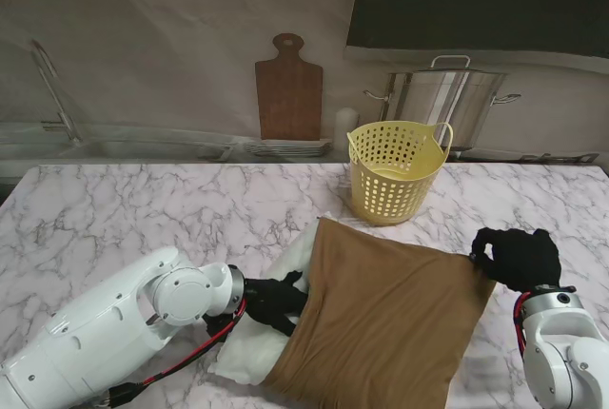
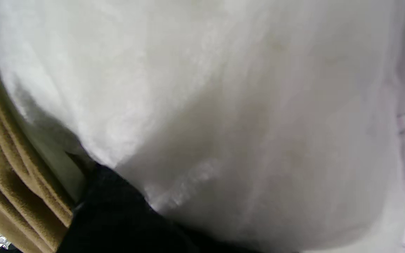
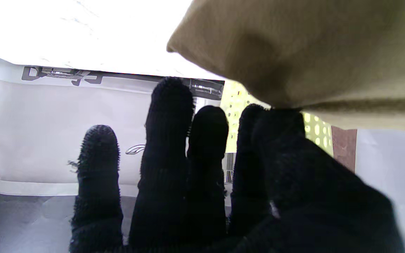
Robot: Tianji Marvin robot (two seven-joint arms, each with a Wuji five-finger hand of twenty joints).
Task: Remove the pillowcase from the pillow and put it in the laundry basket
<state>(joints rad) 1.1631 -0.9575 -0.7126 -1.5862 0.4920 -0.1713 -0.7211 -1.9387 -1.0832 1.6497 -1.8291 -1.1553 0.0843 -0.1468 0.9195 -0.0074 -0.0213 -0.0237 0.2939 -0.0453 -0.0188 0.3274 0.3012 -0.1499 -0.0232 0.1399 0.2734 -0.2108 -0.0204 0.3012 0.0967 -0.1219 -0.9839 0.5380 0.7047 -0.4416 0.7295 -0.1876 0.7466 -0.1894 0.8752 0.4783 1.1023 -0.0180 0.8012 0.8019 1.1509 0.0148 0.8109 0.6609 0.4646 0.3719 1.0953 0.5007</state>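
1. The left hand pins the white pillow at the pillowcase opening; keep pinning.
2. The right hand pinches the far corner; pull steadily away, towards the laundry basket on the worktop.

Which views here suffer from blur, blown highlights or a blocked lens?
Stand view: sharp, evenly lit, pillowcase and laundry basket clear. Left wrist view: the white pillow fills the frame at close range, soft and blurred, with the left robot hand a dark featureless mass. Right wrist view: the table surface is blown out to white, and the right robot hand blocks much of the frame.
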